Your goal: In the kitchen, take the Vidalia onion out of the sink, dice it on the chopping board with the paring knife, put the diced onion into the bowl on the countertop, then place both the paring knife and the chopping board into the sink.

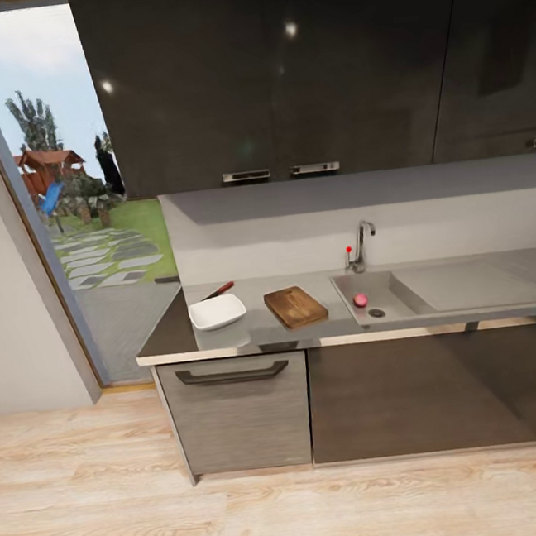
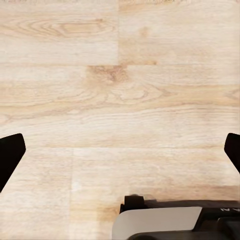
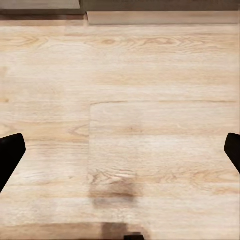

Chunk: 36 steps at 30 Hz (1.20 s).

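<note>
The grey metal counter (image 1: 259, 334) carries a steel sink (image 1: 403, 282) at its right. Left of it lies the brown, grained board (image 1: 296, 306), then the white squarish bowl (image 1: 217, 312), with the red-handled knife (image 1: 218, 290) just behind it. The small pinkish onion (image 1: 360, 300) sits in the basin by the drain. Both the left pincer (image 2: 120, 150) and right pincer (image 3: 120, 150) are spread wide over wooden floor (image 2: 120, 90), holding nothing.

Faucet (image 1: 361, 246) behind open sink (image 1: 389, 308)
</note>
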Tool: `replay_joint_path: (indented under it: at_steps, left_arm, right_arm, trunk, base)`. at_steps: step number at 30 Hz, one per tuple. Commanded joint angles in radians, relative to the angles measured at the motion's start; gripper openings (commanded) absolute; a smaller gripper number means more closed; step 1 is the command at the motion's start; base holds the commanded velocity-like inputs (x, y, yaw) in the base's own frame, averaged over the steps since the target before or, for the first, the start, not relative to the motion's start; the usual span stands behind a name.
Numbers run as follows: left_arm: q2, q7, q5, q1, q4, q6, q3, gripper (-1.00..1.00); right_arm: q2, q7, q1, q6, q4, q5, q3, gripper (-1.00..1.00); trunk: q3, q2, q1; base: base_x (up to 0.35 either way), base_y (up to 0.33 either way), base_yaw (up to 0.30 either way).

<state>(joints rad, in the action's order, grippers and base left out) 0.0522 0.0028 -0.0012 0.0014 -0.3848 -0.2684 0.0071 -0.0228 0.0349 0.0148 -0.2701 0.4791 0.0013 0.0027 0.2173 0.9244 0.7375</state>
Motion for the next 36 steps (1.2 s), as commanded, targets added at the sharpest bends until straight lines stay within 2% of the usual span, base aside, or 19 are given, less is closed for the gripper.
replay_joint_path:
  at_steps: [1,36]
  left_arm:
    - [0.0,0.0,0.0,0.0,-0.001,-0.002,0.001,1.0]
    - [0.0,0.0,0.0,0.0,-0.002,-0.002,0.001,1.0]
  right_arm:
    - [0.0,0.003,0.001,-0.003,-0.001,0.0,0.0,1.0]
    - [0.0,0.003,0.001,-0.003,-0.001,0.0,0.001,1.0]
  trunk:
    - [-0.002,-0.006,-0.004]
    - [-0.112,-0.251,-0.138]
  base:
    - [0.0,0.0,0.0]
    - [0.0,0.0,0.0]
